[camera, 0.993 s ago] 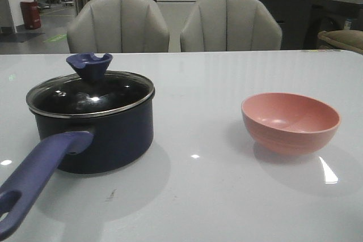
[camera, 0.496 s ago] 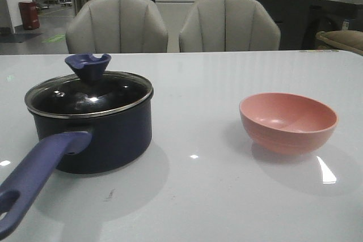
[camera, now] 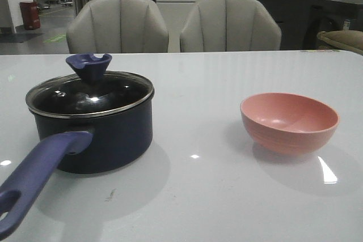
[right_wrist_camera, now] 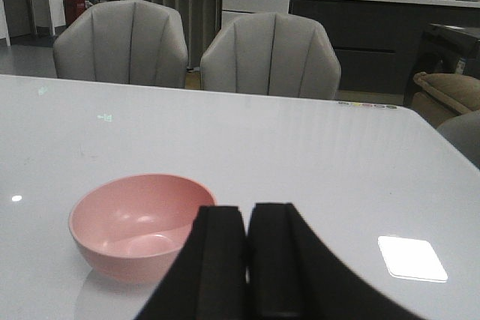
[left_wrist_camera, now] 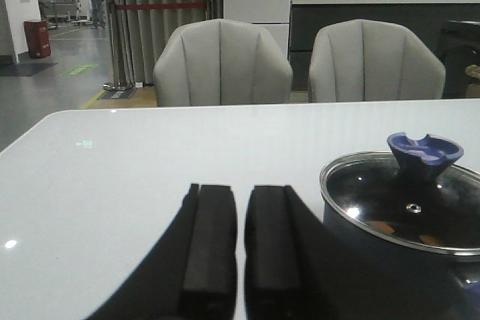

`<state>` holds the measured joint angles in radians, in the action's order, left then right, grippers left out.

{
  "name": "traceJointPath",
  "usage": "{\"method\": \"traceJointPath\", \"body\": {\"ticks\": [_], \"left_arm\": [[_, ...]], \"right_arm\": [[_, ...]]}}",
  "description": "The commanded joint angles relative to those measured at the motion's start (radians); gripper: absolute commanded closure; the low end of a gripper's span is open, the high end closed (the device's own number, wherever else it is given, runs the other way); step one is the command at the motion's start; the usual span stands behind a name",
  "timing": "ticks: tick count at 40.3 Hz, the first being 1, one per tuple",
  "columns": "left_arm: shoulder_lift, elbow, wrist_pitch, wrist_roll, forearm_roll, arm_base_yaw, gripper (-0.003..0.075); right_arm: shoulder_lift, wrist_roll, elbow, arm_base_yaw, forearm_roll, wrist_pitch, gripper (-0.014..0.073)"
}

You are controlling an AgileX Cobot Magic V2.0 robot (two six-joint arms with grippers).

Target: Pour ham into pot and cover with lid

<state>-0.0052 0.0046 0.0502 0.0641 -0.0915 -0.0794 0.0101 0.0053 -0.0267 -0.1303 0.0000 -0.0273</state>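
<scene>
Navy pot point(camera: 108, 140): stands on the left of the white surface point(camera: 204, 196), upright, its purplish-blue handle point(camera: 37, 177) reaching toward the near left edge. Lid point(camera: 91, 94): dark glass with metal rim, seated on the pot; blue notched knob point(camera: 89, 66) on top. Ham point(left_wrist_camera: 382, 226): orange pieces seen through the glass in the left wrist view, inside the pot. Pink bowl point(camera: 289, 122): upright on the right, well apart from the pot, nothing visible inside. Left tool point(left_wrist_camera: 241, 245): fingers nearly together, a thin gap between, holding nothing, beside the pot. Right tool point(right_wrist_camera: 246, 260): fingers pressed close, holding nothing, near the bowl.
</scene>
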Motion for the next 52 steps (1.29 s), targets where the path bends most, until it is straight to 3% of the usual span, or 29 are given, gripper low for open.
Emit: {"method": "traceJointPath", "body": {"ticks": [1,52], "left_arm": [[-0.017,0.022,-0.081,-0.007,-0.008,0.002,0.0589],[-0.017,0.022,-0.081,-0.007,-0.008,0.002,0.0589]], "right_arm": [[0.02,0.001,0.004,0.004,-0.009,0.076,0.0444],[0.02,0.001,0.004,0.004,-0.009,0.076,0.0444]]}}
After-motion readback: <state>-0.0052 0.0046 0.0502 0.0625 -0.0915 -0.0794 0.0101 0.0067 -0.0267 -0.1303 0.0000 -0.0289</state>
